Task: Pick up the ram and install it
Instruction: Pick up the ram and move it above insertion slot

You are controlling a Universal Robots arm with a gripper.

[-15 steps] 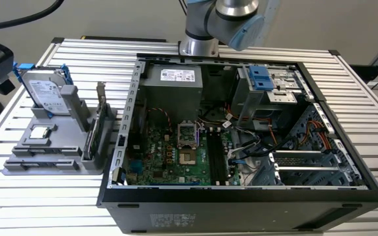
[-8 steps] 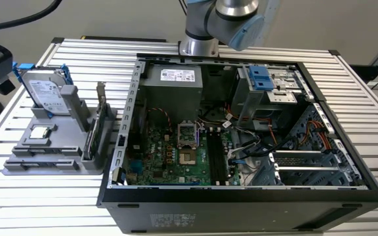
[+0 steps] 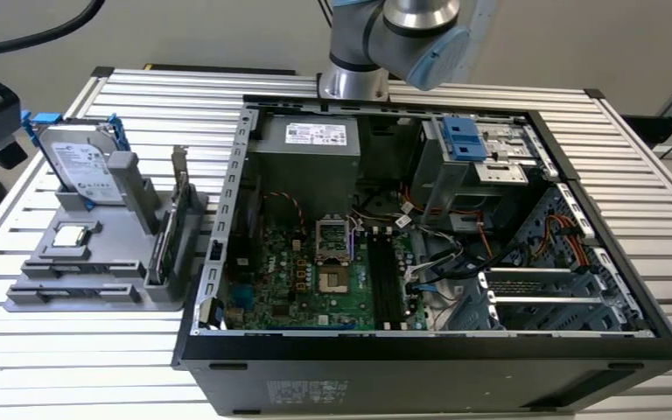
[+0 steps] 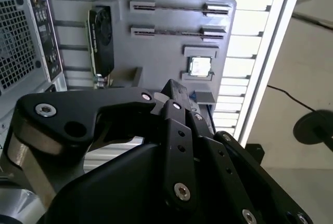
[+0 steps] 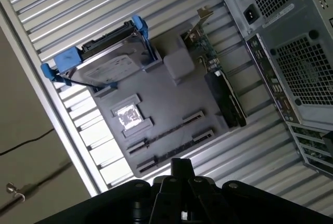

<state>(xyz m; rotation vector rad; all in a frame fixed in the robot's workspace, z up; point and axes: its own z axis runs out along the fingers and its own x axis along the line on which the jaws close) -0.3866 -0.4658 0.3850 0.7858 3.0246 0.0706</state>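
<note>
The pick-up step is judged to be in hand, with installation not yet begun. The ram (image 4: 179, 9) is seen standing on edge between two end holders on the gray fixture (image 4: 166, 52). That fixture is set on the slatted table at the exterior view's left, just beside the open computer case (image 3: 430, 354). The gripper (image 4: 174, 96) is held above the fixture, well apart from the ram, and no stick is seen in it. It is pressed together. The black slots (image 3: 385, 282) on the motherboard (image 3: 295, 284) look unfilled. A grasp is judged to call for the gripper to be brought squarely over the stick's thin upper edge and aligned with its length. It must also be kept clear of the upright graphics card (image 4: 101, 39) and the silver chip (image 4: 200, 66) nearby.
</note>
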